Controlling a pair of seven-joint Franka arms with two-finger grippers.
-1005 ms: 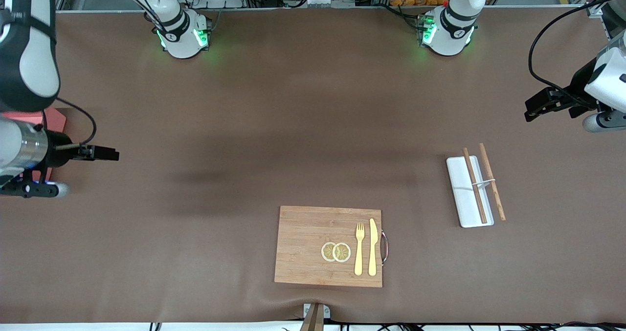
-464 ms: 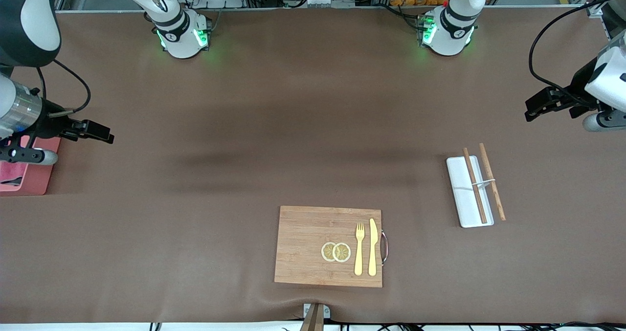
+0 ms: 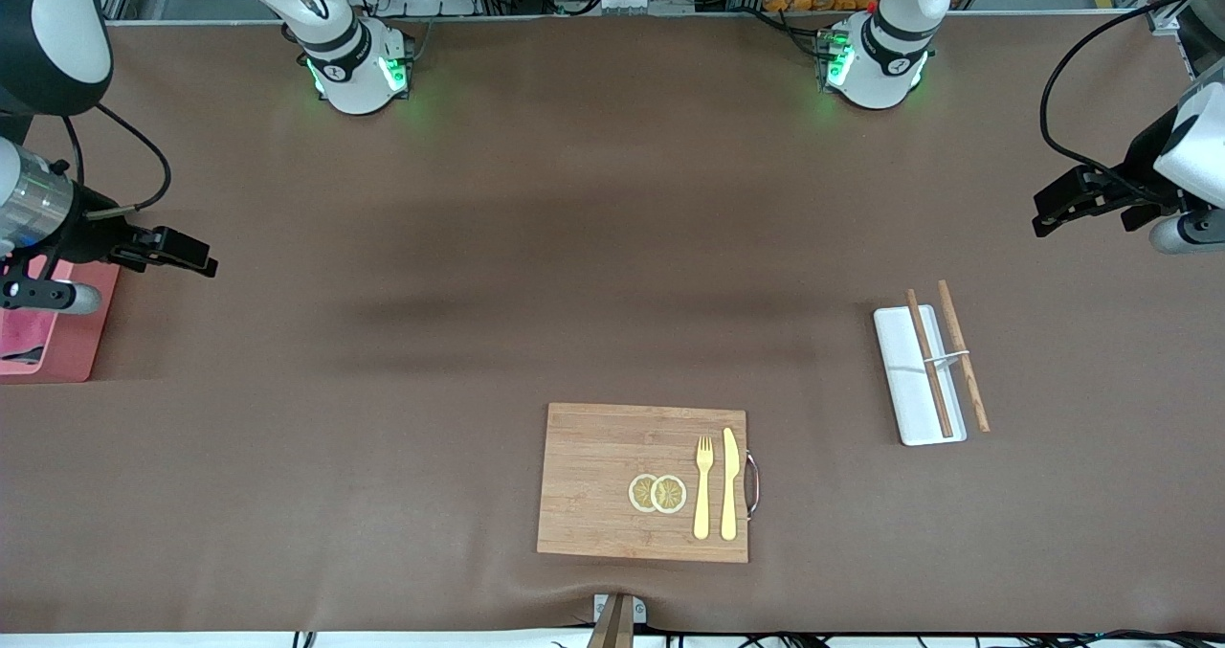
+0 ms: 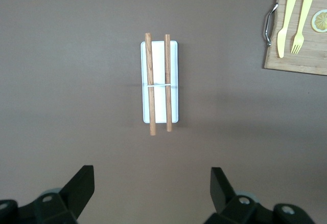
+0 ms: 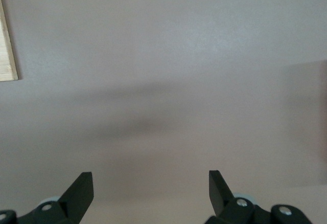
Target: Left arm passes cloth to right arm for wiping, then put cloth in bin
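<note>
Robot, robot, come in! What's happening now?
Right gripper open, empty, beside bin. Left gripper open, waiting. Cloth in bin. Nothing in the way.

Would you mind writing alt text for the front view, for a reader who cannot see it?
The cloth lies in the pink bin at the right arm's end of the table; the open right gripper hangs beside the bin, the open left gripper over the left arm's end. A cutting board and a tray sit nearer the camera.

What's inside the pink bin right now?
Inside the bin, crimson cloth with a dark edge shows. The right arm covers part of the bin, so its whole contents can't be confirmed. The right gripper hangs open beside it.
</note>
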